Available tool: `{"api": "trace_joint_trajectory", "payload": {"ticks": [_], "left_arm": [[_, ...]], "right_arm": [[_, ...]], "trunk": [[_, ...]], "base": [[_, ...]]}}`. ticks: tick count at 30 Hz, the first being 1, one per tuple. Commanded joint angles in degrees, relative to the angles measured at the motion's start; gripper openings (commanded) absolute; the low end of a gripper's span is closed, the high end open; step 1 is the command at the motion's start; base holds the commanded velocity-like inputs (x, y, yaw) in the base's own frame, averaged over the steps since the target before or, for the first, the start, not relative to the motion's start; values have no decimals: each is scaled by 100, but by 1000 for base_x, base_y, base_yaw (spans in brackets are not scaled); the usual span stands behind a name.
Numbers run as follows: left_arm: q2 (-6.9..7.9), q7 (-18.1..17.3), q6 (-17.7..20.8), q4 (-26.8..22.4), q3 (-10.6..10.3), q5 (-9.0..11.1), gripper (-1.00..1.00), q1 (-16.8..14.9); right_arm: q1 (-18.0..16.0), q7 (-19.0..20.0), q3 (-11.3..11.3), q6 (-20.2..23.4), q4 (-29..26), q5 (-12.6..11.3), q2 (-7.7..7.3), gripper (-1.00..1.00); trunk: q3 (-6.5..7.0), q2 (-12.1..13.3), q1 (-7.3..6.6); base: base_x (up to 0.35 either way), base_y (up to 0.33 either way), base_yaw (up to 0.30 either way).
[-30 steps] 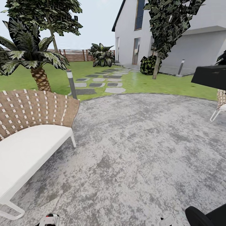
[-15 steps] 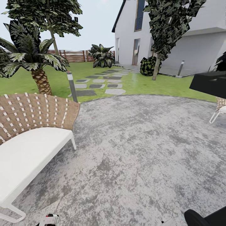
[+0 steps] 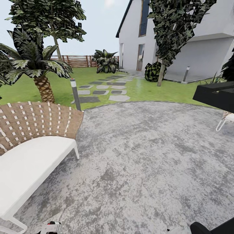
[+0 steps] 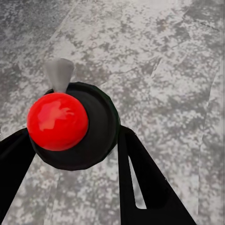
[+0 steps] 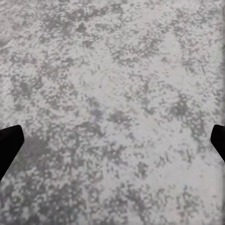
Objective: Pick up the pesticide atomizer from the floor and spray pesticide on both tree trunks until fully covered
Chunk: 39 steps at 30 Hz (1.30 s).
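Note:
The left wrist view shows the pesticide atomizer [image 4: 57, 121], a round black body with a red cap and a grey nozzle. My left gripper [image 4: 72, 136] is shut on it, one black finger on each side, above grey paving. My right gripper [image 5: 115, 140] is open over bare paving, with only its two fingertips at the picture's edges. In the head view, a tree [image 3: 57, 48] with a thin bare trunk and a high crown stands behind a palm at the far left. Another tree [image 3: 160, 74] with a dark crown stands on the lawn near the house.
A wicker chair with a white seat [image 3: 32, 152] stands close at the left, and a grey lamp post [image 3: 75, 89] is behind it. A black flat-topped object [image 3: 216, 95] juts in at the right. Stepping stones [image 3: 104, 91] cross the lawn to a white house [image 3: 195, 35]. A slatted fence [image 3: 78, 60] runs along the back.
The whole head view has shifted: the chair, paving edge and black object sit lower in the picture, so the camera has moved. Nothing in the garden itself has changed.

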Motion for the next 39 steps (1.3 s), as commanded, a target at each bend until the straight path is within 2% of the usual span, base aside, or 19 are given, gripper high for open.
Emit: {"api": "trace_joint_trajectory", "payload": {"ticks": [1,5,13,27,39], "left_arm": [[-1,-60,-8,5,25,49,-100,-3],[-1,-60,-8,5,25,44,-100,-3],[-1,-60,-19,5,23,48,-100,-3],[-10,-60,-17,5,24,49,-100,-3],[-10,-60,-16,5,25,49,-100,-3]], "right_arm": [[-3,-15,8,-21,3,46,-2,100],[-3,-15,8,-20,3,46,-2,100],[-3,-15,3,-21,3,46,-2,100],[-3,-15,7,-21,3,46,-2,100],[-3,-15,8,-21,3,46,-2,100]], "trunk": [[23,40,-23],[130,200,-111],[187,200,-111],[190,200,-111],[190,200,-111]], "base": [[0,0,0],[0,0,0],[49,0,0],[324,4,0],[337,114,0]]}}
